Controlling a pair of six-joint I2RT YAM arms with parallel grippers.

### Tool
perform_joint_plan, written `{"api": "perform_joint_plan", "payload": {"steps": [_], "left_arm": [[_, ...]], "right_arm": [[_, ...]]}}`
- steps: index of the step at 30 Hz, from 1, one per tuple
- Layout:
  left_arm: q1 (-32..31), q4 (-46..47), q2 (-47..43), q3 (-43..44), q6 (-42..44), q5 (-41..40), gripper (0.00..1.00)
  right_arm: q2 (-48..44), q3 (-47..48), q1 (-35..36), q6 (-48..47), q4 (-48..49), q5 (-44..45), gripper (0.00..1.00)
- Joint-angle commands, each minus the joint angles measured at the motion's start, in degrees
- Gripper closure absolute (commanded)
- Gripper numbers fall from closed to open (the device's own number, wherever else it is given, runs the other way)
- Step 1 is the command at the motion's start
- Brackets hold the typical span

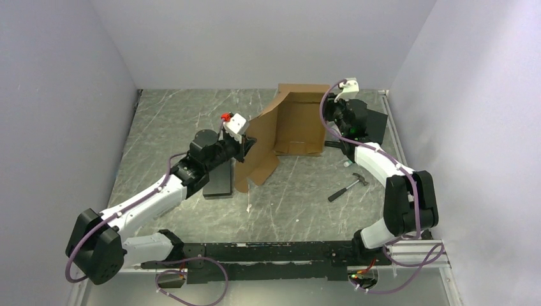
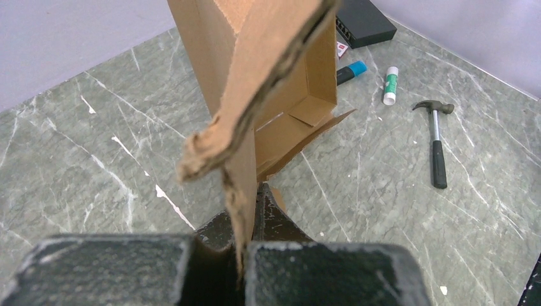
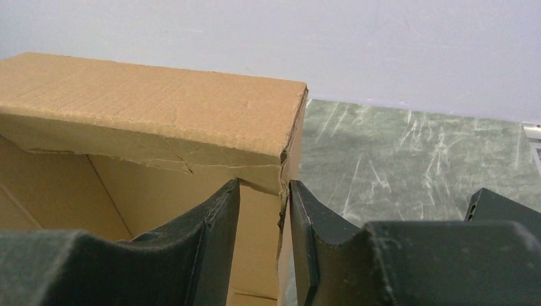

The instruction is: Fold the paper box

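Brown cardboard box (image 1: 300, 121) sits mid-to-far on the grey-green marbled tabletop (image 1: 166, 121), right of centre and half erected. Back and side walls are up, the inside is open toward the arms, and one long flap (image 1: 258, 156) hangs off its left side toward the left arm. Left jaws are clenched on that flap: in the left wrist view the corrugated edge (image 2: 237, 191) runs straight down between them, crumpled just above the grip. Right jaws are parted and straddle the box's top right corner. The wall edge (image 3: 284, 172) stands between them, hard up to one jaw with a visible gap to the other, so no pinch. The top lip is creased and cracked near that corner. A hammer (image 1: 348, 189) lies on the tabletop in front of the box, near the right arm. A flat black block (image 1: 219, 182) lies under the left wrist, just left of the flap. A blue marker (image 2: 351, 71) and a glue stick (image 2: 390, 86) lie beside the box's right side, with a flat black device (image 2: 363, 22) beyond them.
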Motion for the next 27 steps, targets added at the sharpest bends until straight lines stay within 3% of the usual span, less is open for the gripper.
{"api": "perform_joint_plan", "payload": {"steps": [1,9,18,27], "left_arm": [[-0.59,-2.97,1.22,1.79,1.27,3.09,1.00],[-0.60,-3.50,1.97,2.11,0.60,3.29,1.00],[-0.60,-2.99,3.02,2.81,-1.22,3.49,1.00],[-0.55,-3.44,1.21,3.29,-4.70,2.69,1.00]], "right_arm": [[0.49,1.73,0.20,-0.92,7.20,0.80,0.63],[2.15,0.49,0.20,0.35,12.37,1.21,0.71],[1.58,-0.60,0.19,-0.25,14.18,-0.26,0.99],[0.64,-0.43,0.20,-0.66,13.20,-1.67,1.00]]}}
